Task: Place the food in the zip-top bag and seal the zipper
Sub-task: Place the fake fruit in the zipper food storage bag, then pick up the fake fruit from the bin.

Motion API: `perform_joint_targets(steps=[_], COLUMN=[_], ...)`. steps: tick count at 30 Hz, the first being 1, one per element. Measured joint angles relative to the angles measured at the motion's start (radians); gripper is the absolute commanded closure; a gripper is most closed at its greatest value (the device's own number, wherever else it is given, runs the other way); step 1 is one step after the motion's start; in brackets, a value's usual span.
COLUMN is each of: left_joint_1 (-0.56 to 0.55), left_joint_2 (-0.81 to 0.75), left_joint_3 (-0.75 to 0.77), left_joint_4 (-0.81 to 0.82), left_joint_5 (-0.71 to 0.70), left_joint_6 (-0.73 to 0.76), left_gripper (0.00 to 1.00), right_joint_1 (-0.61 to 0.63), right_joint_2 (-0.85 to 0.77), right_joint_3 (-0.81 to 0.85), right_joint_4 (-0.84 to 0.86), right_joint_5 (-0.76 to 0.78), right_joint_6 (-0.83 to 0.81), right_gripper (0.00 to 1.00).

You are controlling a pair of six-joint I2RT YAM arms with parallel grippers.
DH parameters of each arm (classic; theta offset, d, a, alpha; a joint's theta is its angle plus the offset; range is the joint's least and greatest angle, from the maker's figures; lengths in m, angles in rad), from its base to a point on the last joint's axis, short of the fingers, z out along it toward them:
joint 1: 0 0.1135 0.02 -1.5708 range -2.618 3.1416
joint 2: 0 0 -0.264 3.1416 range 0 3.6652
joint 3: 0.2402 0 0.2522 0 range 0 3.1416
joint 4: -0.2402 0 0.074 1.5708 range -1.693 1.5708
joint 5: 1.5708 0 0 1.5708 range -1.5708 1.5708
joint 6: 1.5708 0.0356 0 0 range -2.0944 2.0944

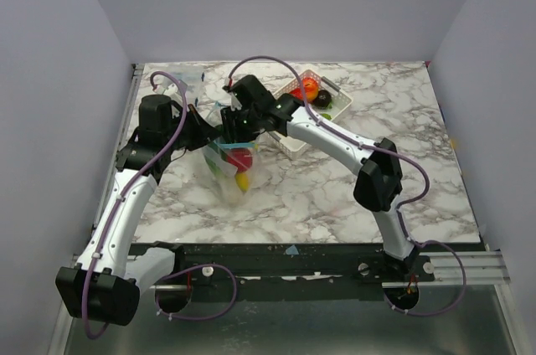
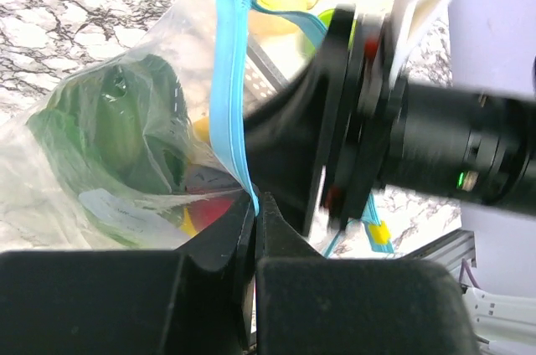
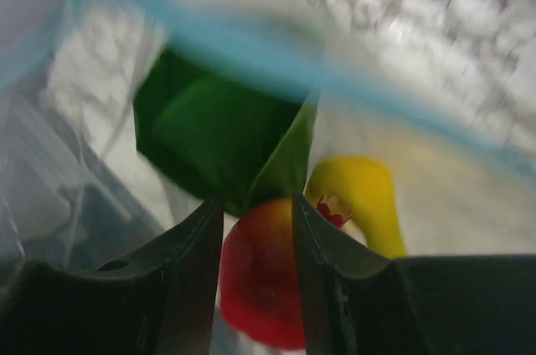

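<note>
**Mia:** What do you see on the left side?

**Ben:** The left fingers (image 2: 243, 242) are squeezed tight together. They pinch the blue strip (image 2: 226, 95) at the mouth of the bag (image 2: 75, 179).

**Mia:** Where is the bag?

**Ben:** It sits on the marble surface (image 1: 335, 196), between the two arms and just left of the white basket (image 1: 342, 102). Its mouth is lifted up and its bottom lies on the surface. The mouth is open, because the blue strip runs in two lines with a gap between them.

**Mia:** Is there food in it?

**Ben:** Yes. There is a green piece (image 2: 126, 137) deep inside, behind the crinkly plastic. There is also a red piece (image 3: 260, 288), and a yellow piece (image 3: 368, 204) right beside it.

**Mia:** And the other arm?

**Ben:** The right fingers (image 3: 197, 246) point down into the bag's mouth. They are a little apart, not squeezed shut. The red piece shows through the gap and looks wider than the gap. I cannot tell if the tips touch it. The blue strip is a blurry band above them.

**Mia:** What is on the right?

**Ben:** The basket. It has an orange piece (image 1: 308, 85) in it, and something small and dark next to that. It is too small for me to tell what it is.
</note>
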Motion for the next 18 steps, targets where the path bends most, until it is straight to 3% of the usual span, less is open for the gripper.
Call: perform_joint_targets(steps=[4,12,18], left_joint_1=[0.005,0.011,0.011], left_joint_2=[0.000,-0.003,-0.008], left_joint_3=[0.000,0.000,0.000], left_joint_4=[0.000,0.001,0.001], left_joint_5=[0.000,-0.009,-0.017], left_joint_6=[0.000,0.000,0.000], left_gripper=[1.00,1.00,1.00], right_joint_1=[0.041,0.055,0.049], right_joint_2=[-0.100,-0.151,-0.186], right_joint_3=[-0.141,-0.043,-0.094], right_joint_4=[-0.056,-0.079,-0.061], right_joint_5=[-0.031,0.064,0.158], right_joint_6=[0.026,0.018,0.005], right_gripper=[0.59,0.53,0.43])
